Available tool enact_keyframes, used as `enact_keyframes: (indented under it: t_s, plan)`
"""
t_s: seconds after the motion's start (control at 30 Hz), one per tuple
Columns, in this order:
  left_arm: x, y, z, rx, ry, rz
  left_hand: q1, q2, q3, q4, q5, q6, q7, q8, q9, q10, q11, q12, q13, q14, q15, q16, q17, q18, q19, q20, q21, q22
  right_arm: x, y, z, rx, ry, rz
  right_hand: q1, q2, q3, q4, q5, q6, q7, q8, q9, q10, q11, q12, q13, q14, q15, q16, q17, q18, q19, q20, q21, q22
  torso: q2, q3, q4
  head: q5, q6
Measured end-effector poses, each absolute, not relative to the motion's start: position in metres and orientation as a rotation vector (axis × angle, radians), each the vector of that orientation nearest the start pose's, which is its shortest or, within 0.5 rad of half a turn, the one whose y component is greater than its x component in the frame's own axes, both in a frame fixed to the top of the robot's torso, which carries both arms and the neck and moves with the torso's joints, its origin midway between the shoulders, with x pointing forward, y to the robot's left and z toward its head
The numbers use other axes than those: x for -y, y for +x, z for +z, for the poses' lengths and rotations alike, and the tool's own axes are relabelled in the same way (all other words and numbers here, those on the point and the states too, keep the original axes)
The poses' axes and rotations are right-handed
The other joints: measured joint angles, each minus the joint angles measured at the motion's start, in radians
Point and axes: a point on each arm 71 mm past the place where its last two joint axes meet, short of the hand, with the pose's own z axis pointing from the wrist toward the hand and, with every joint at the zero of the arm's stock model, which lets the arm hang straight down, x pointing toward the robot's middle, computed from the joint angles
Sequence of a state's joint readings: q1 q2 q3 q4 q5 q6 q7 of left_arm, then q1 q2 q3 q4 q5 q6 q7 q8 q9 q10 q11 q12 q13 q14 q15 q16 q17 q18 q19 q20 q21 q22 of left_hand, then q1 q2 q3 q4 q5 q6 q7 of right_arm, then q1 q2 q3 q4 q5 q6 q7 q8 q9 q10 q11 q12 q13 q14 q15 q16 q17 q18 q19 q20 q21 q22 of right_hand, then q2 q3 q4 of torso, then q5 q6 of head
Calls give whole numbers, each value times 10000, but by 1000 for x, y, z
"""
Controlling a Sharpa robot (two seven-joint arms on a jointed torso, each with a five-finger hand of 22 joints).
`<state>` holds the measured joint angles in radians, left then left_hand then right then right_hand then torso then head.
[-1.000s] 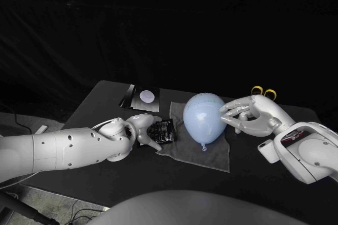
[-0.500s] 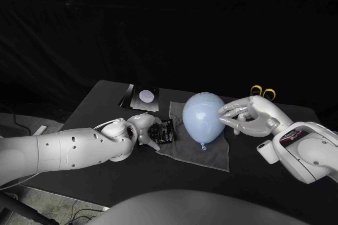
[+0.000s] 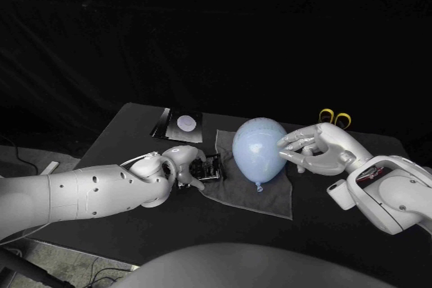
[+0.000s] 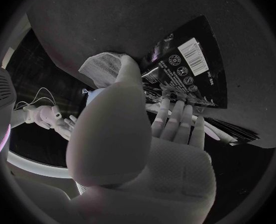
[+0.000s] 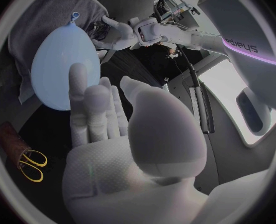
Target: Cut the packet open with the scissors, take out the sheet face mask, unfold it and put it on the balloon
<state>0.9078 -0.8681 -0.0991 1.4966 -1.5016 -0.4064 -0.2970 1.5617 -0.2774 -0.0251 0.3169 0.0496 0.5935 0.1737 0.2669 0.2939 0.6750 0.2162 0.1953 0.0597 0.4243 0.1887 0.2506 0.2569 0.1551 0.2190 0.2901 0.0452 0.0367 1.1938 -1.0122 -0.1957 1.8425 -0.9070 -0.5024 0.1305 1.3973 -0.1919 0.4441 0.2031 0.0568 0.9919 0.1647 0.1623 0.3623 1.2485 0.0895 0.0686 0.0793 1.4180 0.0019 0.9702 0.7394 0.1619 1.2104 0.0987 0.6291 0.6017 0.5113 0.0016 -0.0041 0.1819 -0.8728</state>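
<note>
Two hands are at work over a black table (image 3: 122, 135). The left hand (image 3: 183, 167) is low at the near left edge of the packet (image 3: 210, 169). In the left wrist view its fingers (image 4: 175, 117) lie side by side, nearly straight, only their tips at the edge of the packet's printed black face (image 4: 187, 69). The thumb (image 4: 113, 129) stands up in front and blocks the rest, so I cannot tell whether the packet is gripped or only pressed down. The packet lies mostly on the table, its right end over the left edge of a grey cloth (image 3: 266, 197), just beside the balloon (image 3: 259, 152).

The right hand (image 3: 317, 149) is at the balloon's right side and grasps nothing. Its fingers (image 5: 82, 99) are loosely bent and spread from the thumb, with the tips at the balloon's skin. I cannot confirm contact.

The pale blue balloon lies lengthwise on the cloth, knot toward the robot. The scissors (image 3: 336, 118) lie at the far right of the table, well apart from both hands. Their yellow handles are visible, but the blades are hard to make out. A white textured patch by the left thumb tip is unclear. No mask is recognisable.

A dark card (image 3: 180, 124) with a pale round mark lies at the far left of the table. Beyond the table the room is black.
</note>
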Motion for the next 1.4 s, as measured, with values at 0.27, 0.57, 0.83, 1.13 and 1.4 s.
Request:
enact_keyframes:
  t_s: [0.27,0.57,0.83,1.13,1.4]
  plan:
    - [-234,409,-334,-19427,-425,-4326,687,1053,852,-217,55,569,71,368,163,644,-110,247,0,1117,-80,313,140,148,712,-1,228,101,193,396,-204,-17113,2792,11344,0,0,18,-18,11,10,-11,0,3,0,0,0,8,0,0,0,-17,-4,0,0,0,15,-2,0,3,-11,0]
    - [-238,406,-333,-19437,-584,-4411,301,1110,875,-213,29,974,110,582,152,1003,-177,262,1,1603,-89,329,151,153,1010,-11,312,116,194,396,-204,-17126,2818,11345,0,0,18,-18,11,12,-14,0,2,0,0,0,8,-35,-35,-60,-103,-10,-57,15,-42,-54,-2,1,2,-46,0]
    - [-244,404,-331,-19605,-1116,-4692,382,1560,1154,-246,29,1643,215,802,173,1408,-338,263,64,1999,-221,266,33,151,1442,-23,429,146,194,396,-204,-17136,2857,11336,0,0,18,-18,11,0,-29,0,1,0,0,0,7,-35,-35,-175,-218,-14,-71,0,-91,-92,-9,1,3,-54,0]
    - [-248,405,-329,-19780,-1751,-5024,722,2006,1436,-273,29,2162,50,820,28,1877,-370,203,64,2300,-370,142,-54,149,2005,-41,563,159,195,396,-205,-17149,2888,11330,0,0,17,-18,11,1,-31,0,-1,0,0,0,7,-70,-1,-176,-240,81,-71,1,-91,-98,-6,4,3,-66,0]
    - [-253,410,-327,-19590,-1999,-5213,1573,2516,2761,-271,-7,3287,-188,1128,-4,3185,-474,119,35,3605,-471,319,-54,76,3630,-379,778,158,194,396,-205,-17151,2897,11341,0,0,17,-18,11,10,-40,0,8,0,0,0,6,-70,0,-177,-256,80,-71,1,-91,-100,-1,7,0,-70,0]
